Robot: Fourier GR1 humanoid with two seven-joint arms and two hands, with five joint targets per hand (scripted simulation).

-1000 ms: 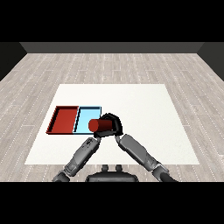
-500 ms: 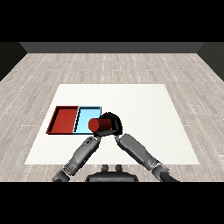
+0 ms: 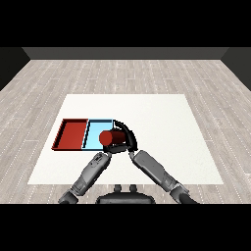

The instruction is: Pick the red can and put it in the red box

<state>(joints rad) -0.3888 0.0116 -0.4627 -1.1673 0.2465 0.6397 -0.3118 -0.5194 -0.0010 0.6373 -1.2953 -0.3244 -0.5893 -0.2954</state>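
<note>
Red can [image 3: 112, 138] lay on its side in the left hand, as the right hand's fingers opened away from it, its long axis pointing left and right. It hung over the light blue tray [image 3: 96, 128]. The red tray [image 3: 64, 131] lay just beside, further to the left. I cannot tell how the left hand [image 3: 104, 155] held its fingers.

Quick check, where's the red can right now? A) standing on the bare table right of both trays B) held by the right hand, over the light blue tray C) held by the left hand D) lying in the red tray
C. The left hand holds the red can, which overlaps the right part of the light blue tray; the red tray holds nothing.
</note>
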